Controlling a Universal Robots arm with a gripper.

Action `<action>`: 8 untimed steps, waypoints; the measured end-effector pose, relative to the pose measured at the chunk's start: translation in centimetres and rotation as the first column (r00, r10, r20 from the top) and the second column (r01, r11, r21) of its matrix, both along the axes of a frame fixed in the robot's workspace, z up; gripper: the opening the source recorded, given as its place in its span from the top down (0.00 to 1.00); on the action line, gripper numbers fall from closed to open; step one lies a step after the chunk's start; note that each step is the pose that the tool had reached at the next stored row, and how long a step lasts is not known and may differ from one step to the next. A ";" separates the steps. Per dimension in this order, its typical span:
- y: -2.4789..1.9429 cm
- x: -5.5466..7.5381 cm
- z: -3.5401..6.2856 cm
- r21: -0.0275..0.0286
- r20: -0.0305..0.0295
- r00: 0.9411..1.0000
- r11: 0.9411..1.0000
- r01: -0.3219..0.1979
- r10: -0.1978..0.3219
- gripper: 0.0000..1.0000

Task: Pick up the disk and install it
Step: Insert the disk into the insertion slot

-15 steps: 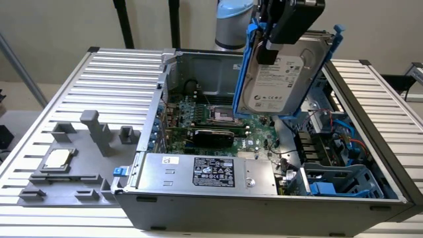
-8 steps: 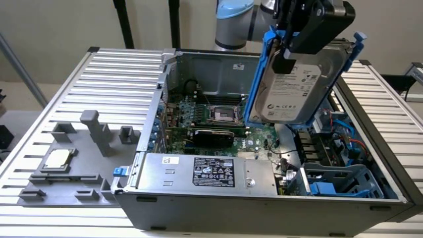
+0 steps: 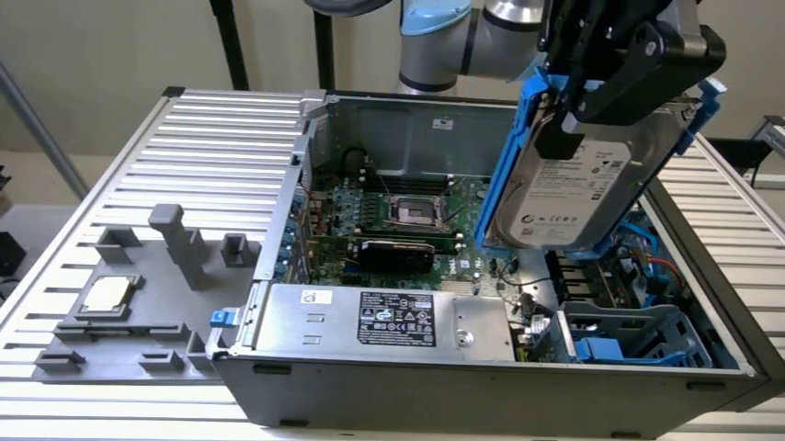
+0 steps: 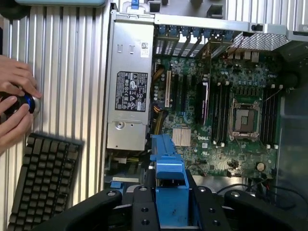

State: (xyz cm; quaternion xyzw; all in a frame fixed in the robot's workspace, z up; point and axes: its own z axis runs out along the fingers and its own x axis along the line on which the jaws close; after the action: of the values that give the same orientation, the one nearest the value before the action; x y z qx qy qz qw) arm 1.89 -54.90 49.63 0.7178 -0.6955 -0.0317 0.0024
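My gripper is shut on the disk, a silver-grey hard drive with a white label and blue rails along its sides. I hold it tilted, nearly upright, in the air above the right half of the open computer case. In the wrist view the disk's blue rail runs up from between my black fingers, with the motherboard far below it. The blue drive cage sits in the case's near corner on the exterior view's right, below the disk.
A silver power supply with a black label fills the case's front. A small square chip rests in a grey fixture on the exterior view's left. In the wrist view a person's hands hold a small device beside a black keyboard.
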 end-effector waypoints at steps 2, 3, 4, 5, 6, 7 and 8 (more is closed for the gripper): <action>-0.59 0.3 -0.01 0.000 0.000 1.000 1.000 0.000 0.000 0.68; -0.88 0.5 0.00 0.000 0.000 1.000 1.000 0.000 0.000 0.68; -1.19 0.7 -0.01 0.000 0.000 1.000 1.000 0.000 0.000 0.68; -1.50 0.8 -0.02 0.000 0.000 1.000 1.000 0.000 0.000 0.68; -1.83 1.0 -0.02 0.000 0.000 1.000 1.000 0.000 0.000 0.68; -2.12 1.2 -0.04 0.000 0.000 1.000 1.000 0.000 0.000 0.68; -2.39 1.5 -0.07 0.000 0.000 1.000 1.000 0.000 0.000 0.68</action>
State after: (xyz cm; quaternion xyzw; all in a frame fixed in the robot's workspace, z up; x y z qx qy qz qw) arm 3.36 -57.29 49.56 0.7178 -0.6955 -0.0317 0.0024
